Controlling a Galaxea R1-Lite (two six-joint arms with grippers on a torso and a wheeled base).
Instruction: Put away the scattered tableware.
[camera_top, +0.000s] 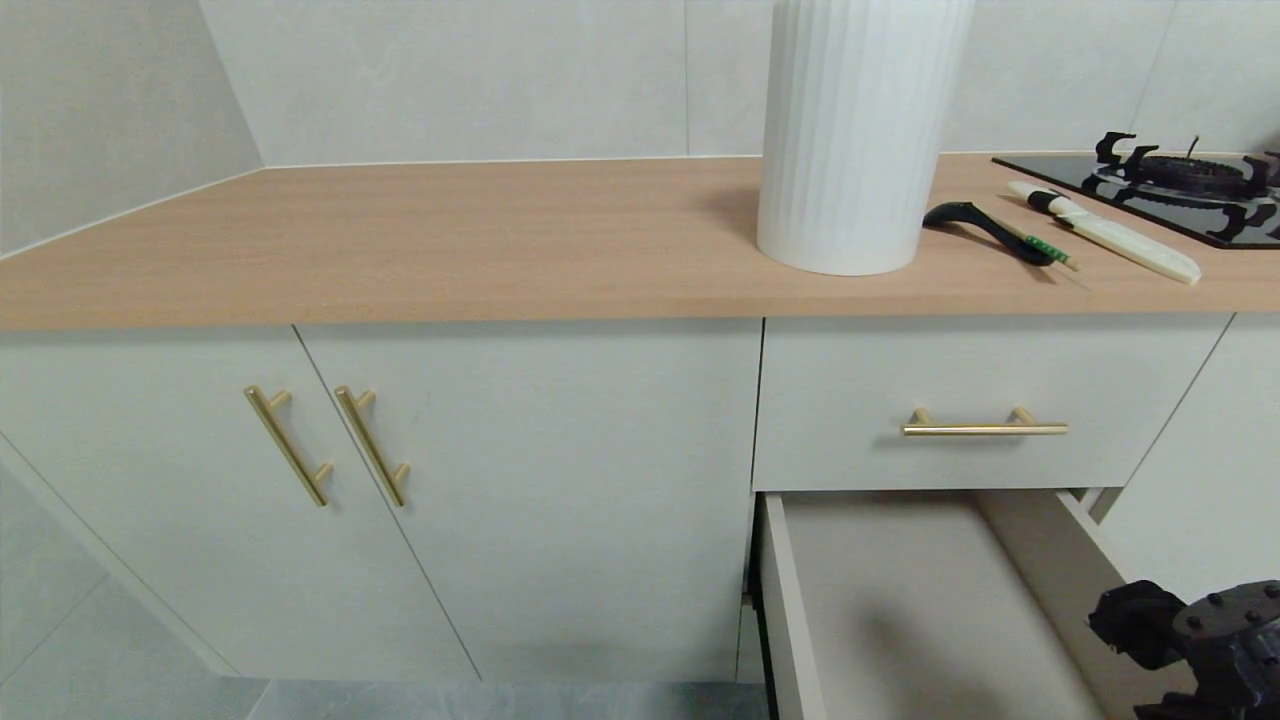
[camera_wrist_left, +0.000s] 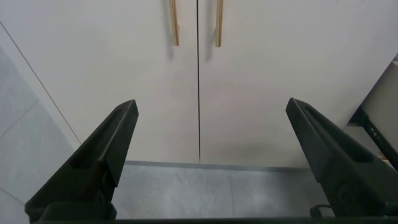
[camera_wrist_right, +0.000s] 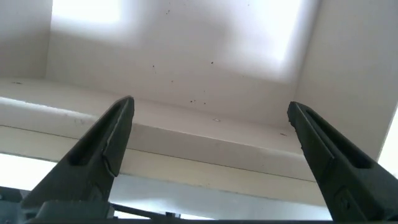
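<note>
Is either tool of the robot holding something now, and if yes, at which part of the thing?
Nothing is held. The left tool is open and empty before the cabinet doors; the right tool is open and empty at the open drawer.

left jaws spread, right jaws spread

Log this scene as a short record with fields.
counter: wooden, with a hob at its right end
vase: white, ribbed, upright on the counter
tableware: black tool and white knife lying side by side between vase and hob
top drawer: shut
lower drawer: pulled open
left gripper: open, facing the shut doors
right gripper: open, at the lower drawer
</note>
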